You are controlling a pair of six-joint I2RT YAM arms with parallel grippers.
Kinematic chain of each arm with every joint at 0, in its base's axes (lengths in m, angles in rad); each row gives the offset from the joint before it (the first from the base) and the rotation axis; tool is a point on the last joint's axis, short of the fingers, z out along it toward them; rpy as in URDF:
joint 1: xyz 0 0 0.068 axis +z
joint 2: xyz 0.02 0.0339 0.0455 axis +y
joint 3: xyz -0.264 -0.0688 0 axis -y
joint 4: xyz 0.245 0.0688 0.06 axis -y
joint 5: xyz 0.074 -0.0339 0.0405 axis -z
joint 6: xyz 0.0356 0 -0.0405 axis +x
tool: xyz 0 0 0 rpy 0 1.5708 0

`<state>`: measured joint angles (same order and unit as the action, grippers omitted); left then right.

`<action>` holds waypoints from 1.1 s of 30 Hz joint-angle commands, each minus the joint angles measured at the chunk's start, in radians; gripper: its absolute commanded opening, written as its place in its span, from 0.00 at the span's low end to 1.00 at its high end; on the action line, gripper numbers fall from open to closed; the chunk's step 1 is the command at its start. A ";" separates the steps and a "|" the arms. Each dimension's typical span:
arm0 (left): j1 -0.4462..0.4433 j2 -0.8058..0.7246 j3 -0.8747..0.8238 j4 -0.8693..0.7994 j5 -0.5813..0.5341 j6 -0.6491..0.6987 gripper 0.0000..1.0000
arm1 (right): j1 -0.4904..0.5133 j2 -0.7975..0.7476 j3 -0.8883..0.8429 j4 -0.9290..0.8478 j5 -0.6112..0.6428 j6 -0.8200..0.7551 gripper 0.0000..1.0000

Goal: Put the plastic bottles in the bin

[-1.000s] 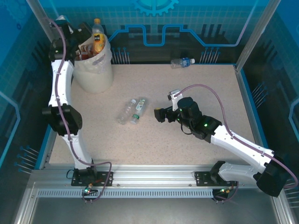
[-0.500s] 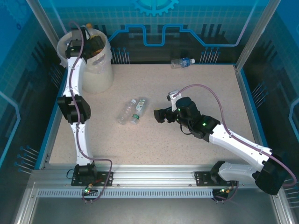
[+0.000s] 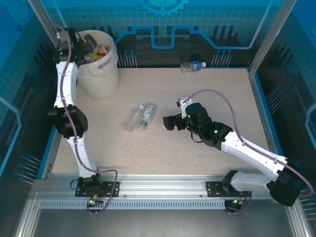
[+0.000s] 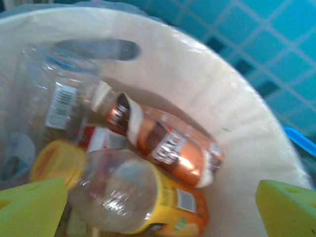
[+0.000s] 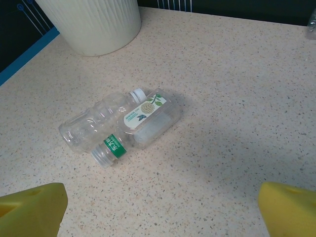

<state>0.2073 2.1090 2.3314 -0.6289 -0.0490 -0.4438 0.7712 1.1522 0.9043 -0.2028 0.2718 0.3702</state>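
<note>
The bin (image 3: pixel 101 74) is a cream-white bucket at the table's far left. My left gripper (image 3: pixel 88 47) hangs open over its mouth. In the left wrist view its yellow fingertips (image 4: pixel 32 205) stand wide apart above the bottles inside: a yellow-capped orange-label bottle (image 4: pixel 133 197), a brown-label one (image 4: pixel 170 148) and a clear one (image 4: pixel 54 98). Two clear bottles (image 3: pixel 139 117) lie side by side mid-table. One has a green neck band (image 5: pixel 143 123), the other is plain (image 5: pixel 91 126). My right gripper (image 3: pixel 170 122) is open just right of them, holding nothing (image 5: pixel 160 212).
Another clear bottle with a blue label (image 3: pixel 192 65) lies at the table's far edge. The bin's ribbed wall (image 5: pixel 94 24) rises beyond the pair of bottles. Blue rails edge the speckled tabletop (image 3: pixel 197 98).
The left gripper is still open; the orange bottle, which stuck up out of the bin, now lies inside. The left arm shifted over the bin's rim. The right arm has not moved.
</note>
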 commanded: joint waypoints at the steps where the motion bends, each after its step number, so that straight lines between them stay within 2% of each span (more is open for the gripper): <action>1: -0.035 -0.206 -0.150 0.104 0.120 0.001 0.99 | -0.007 -0.013 0.028 -0.014 0.021 0.019 1.00; 5: -0.107 -0.452 -0.463 0.236 0.126 0.033 0.99 | -0.009 -0.014 0.013 -0.004 0.078 0.066 1.00; 8: -0.212 -0.610 -0.680 0.288 0.080 0.089 0.99 | -0.012 -0.022 -0.016 0.034 0.116 0.107 1.00; 12: -0.367 -0.749 -0.907 0.272 0.016 0.146 0.99 | -0.017 -0.029 -0.019 0.032 0.154 0.156 1.00; 15: -0.466 -0.793 -1.025 0.216 -0.048 0.185 0.99 | -0.019 -0.032 -0.019 0.006 0.168 0.167 1.00; 17: -0.503 -0.794 -1.087 0.166 -0.087 0.193 0.99 | -0.021 -0.036 -0.019 -0.008 0.170 0.177 1.00; 24: -0.508 -0.664 -1.201 0.012 -0.079 0.240 0.99 | -0.025 -0.040 -0.043 -0.019 0.165 0.182 1.00; 29: -0.506 -0.539 -1.186 -0.002 -0.019 0.324 0.94 | -0.026 -0.037 -0.039 -0.021 0.161 0.173 1.00; 33: -0.506 -0.438 -1.135 -0.011 -0.016 0.334 0.88 | -0.026 -0.036 -0.036 -0.026 0.154 0.171 1.00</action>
<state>-0.3004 1.6283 1.1473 -0.6067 -0.0887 -0.1532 0.7563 1.1271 0.8673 -0.2161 0.4156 0.5350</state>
